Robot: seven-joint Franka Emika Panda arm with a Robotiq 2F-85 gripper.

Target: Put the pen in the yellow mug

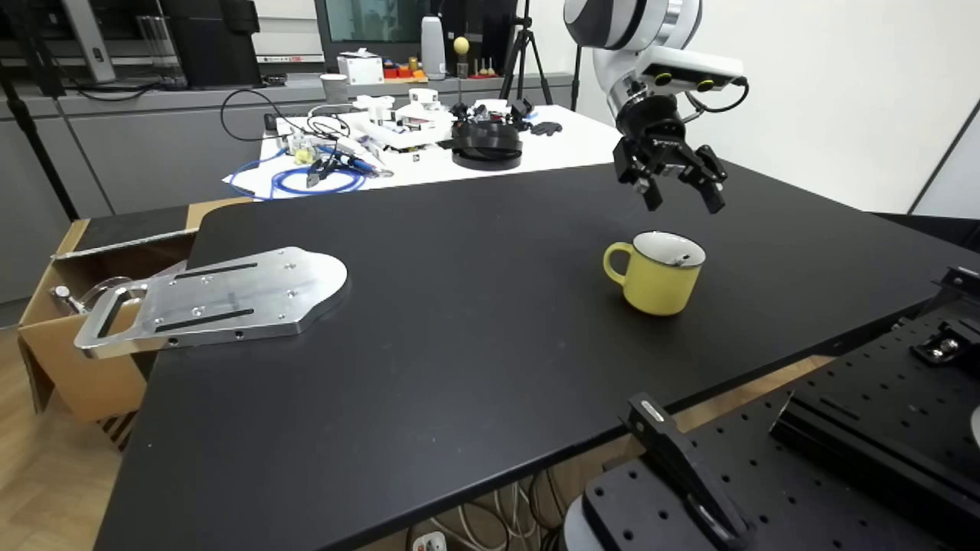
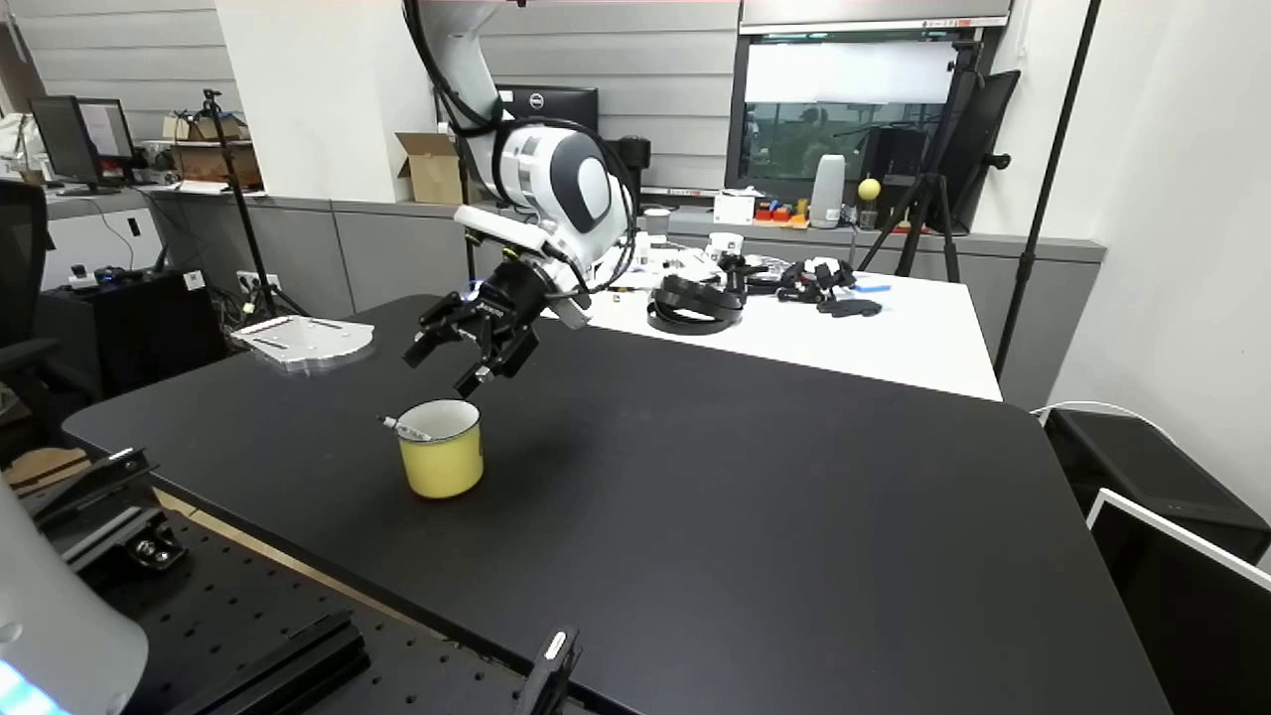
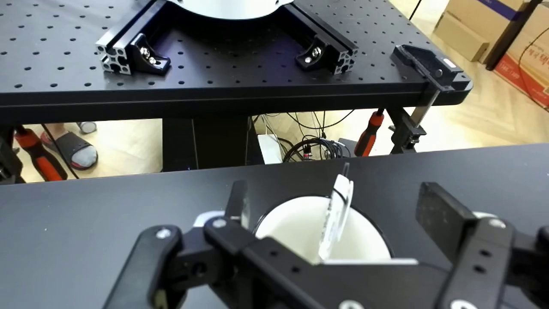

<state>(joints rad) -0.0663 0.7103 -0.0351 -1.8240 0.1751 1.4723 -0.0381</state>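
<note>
The pale-yellow mug (image 1: 663,285) stands upright on the black table, and it also shows in an exterior view (image 2: 442,467). The wrist view looks into its whitish inside (image 3: 291,225). A white pen (image 3: 338,208) leans inside the mug, its dark tip sticking out past the rim. The pen (image 2: 408,430) also pokes over the rim in an exterior view. My gripper (image 1: 684,200) is above the mug, apart from mug and pen. In the wrist view the gripper (image 3: 341,210) has its fingers spread wide with nothing held. The pen's lower end is hidden by the gripper.
A silver metal plate with a handle (image 1: 230,295) lies at the table's edge, above a cardboard box (image 1: 84,367). A white table (image 2: 794,338) with cables and parts adjoins the black table (image 1: 429,367). The black perforated robot base (image 1: 766,474) stands beyond a gap.
</note>
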